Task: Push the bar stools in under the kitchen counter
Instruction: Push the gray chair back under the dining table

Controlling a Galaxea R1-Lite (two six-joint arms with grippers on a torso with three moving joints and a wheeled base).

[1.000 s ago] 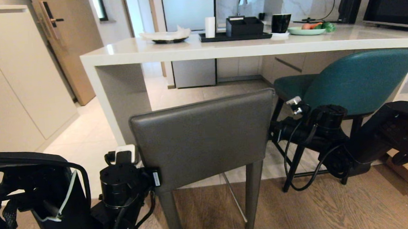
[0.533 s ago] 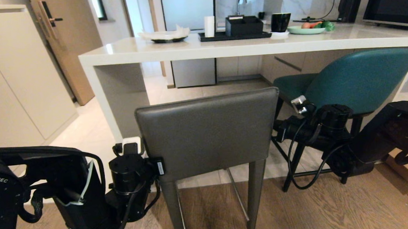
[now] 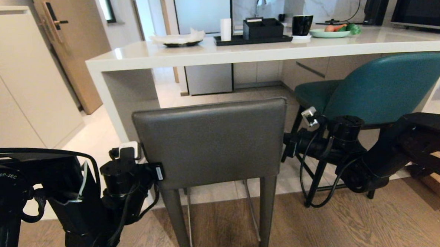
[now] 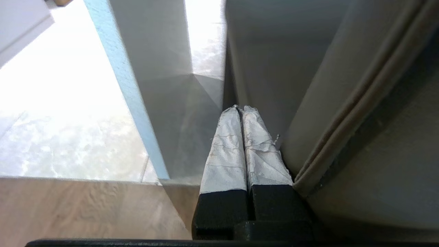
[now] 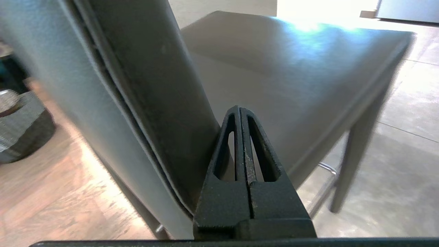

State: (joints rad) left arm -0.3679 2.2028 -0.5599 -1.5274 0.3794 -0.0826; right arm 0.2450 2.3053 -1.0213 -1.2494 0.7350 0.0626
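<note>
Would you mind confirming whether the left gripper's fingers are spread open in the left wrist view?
No, the left gripper has its two white-wrapped fingers pressed together, lying alongside the grey stool.

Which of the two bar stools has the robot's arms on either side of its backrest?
The grey leather stool with the low rectangular back. The left gripper and right gripper, both shut, flank it; the teal curved-back stool stands apart at the right.
</note>
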